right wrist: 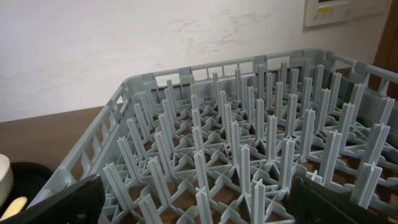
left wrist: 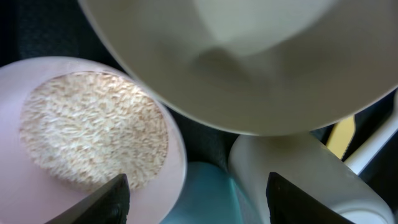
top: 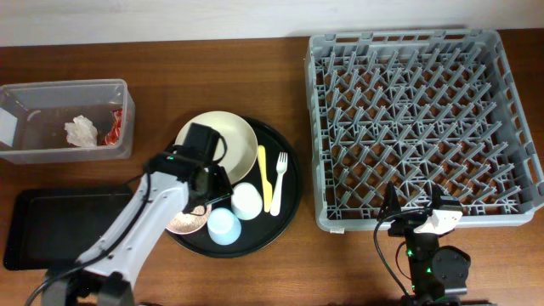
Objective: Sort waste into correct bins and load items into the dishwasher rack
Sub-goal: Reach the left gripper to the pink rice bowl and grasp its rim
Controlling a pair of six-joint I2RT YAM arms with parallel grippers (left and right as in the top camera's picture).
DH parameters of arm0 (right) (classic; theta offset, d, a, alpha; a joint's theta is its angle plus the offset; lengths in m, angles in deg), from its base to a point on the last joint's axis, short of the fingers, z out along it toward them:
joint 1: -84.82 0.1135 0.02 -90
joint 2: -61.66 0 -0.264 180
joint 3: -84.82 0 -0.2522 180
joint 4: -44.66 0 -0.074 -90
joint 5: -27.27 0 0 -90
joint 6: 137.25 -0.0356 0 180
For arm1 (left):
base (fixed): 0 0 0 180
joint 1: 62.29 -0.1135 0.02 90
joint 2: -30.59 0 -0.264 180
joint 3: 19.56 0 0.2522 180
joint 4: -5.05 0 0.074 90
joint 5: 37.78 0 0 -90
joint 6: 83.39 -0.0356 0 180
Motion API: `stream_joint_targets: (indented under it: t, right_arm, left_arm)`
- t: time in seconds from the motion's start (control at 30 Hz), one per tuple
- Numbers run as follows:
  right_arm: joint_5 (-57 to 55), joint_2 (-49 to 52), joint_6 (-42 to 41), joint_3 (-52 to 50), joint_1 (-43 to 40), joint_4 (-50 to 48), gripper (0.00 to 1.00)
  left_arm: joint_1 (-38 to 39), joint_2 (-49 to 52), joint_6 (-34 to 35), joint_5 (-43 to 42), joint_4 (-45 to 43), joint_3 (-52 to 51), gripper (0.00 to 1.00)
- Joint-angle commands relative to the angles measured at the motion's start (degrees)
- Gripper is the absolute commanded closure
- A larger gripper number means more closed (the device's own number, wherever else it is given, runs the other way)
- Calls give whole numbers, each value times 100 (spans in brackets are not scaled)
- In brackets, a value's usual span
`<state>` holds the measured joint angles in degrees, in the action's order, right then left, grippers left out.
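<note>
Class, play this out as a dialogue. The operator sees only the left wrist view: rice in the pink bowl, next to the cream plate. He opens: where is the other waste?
Observer: The tissue ball and red wrapper lie in the clear tub, far left.
Operator: Where is the rack?
Observer: The grey rack stands right of the round black tray.
Operator: And the other arm?
Observer: The right tool hovers open at the rack's near wall.

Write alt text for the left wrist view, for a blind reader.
A pinkish bowl holding white grains fills the left, with a cream plate across the top. Below, a white cup and a light blue cup show between the fingers of the open left gripper.
</note>
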<state>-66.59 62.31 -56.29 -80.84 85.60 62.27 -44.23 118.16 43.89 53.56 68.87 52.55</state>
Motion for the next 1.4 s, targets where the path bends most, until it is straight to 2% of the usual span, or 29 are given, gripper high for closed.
stream_joint_targets:
  t: [0.0, 0.07, 0.23, 0.3, 0.53, 0.63, 0.7, 0.87, 0.97, 1.07, 1.37]
  right_arm:
    - [-92, -33, -28, -26, -42, 33, 2]
    - [-92, -33, -28, -26, -42, 33, 2]
    - [-92, -33, -28, -26, -42, 33, 2]
    - [-92, -33, -28, -26, -42, 33, 2]
    - [-92, -33, -28, -26, -42, 33, 2]
    - [-92, -33, -28, -26, -42, 33, 2]
    - [-92, -33, -28, -26, -42, 33, 2]
    - [-92, -33, -28, -26, -42, 33, 2]
    - [-92, -33, -28, -26, -42, 33, 2]
    - [-92, -33, -28, -26, -42, 33, 2]
    - [-92, -33, -28, -26, -42, 33, 2]
  left_arm:
    - [79, 428, 138, 297, -85, 94, 30]
    - [50, 629, 136, 299, -85, 94, 30]
    - [42, 726, 133, 326, -190, 94, 41]
    - [42, 726, 133, 514, -190, 94, 51]
    - [42, 734, 138, 511, -186, -13, 54]
    - [42, 780, 199, 511, -210, -13, 66]
    - [42, 839, 199, 514, -203, -13, 68]
    - [68, 907, 199, 516, -214, -15, 69]
    - [68, 907, 199, 511, -229, -15, 75]
    - [68, 907, 197, 511, -210, -20, 89]
    - [68, 907, 195, 516, -181, -20, 99]
